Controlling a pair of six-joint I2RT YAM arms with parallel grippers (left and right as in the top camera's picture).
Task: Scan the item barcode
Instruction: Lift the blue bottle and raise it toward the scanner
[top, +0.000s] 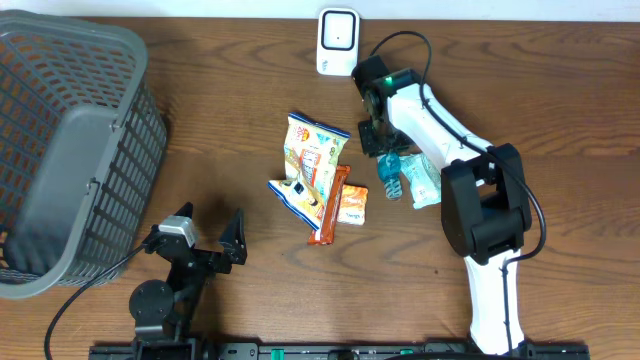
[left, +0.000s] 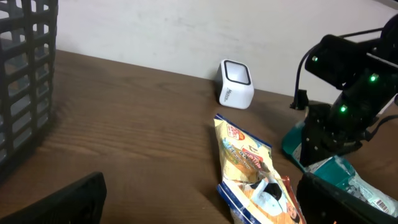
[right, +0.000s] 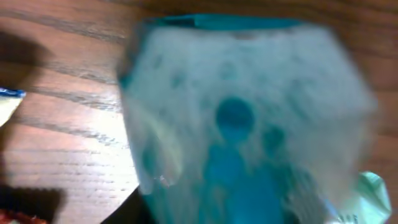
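Note:
A teal packet (right: 249, 118) fills the right wrist view, blurred and very close to the camera; one dark finger (right: 127, 211) shows at its lower left edge. From overhead, my right gripper (top: 378, 135) stands right over this teal packet (top: 389, 175), and the gripper's body hides how the jaws stand. The white barcode scanner (top: 338, 40) sits at the table's far edge, also seen in the left wrist view as a white scanner (left: 236, 84). My left gripper (top: 205, 235) rests open near the front left, holding nothing.
A yellow-and-blue snack bag (top: 310, 165), a reddish bar (top: 328, 212) and an orange packet (top: 352, 205) lie mid-table. A mint packet (top: 422, 180) lies right of the teal one. A grey mesh basket (top: 70, 150) fills the left side.

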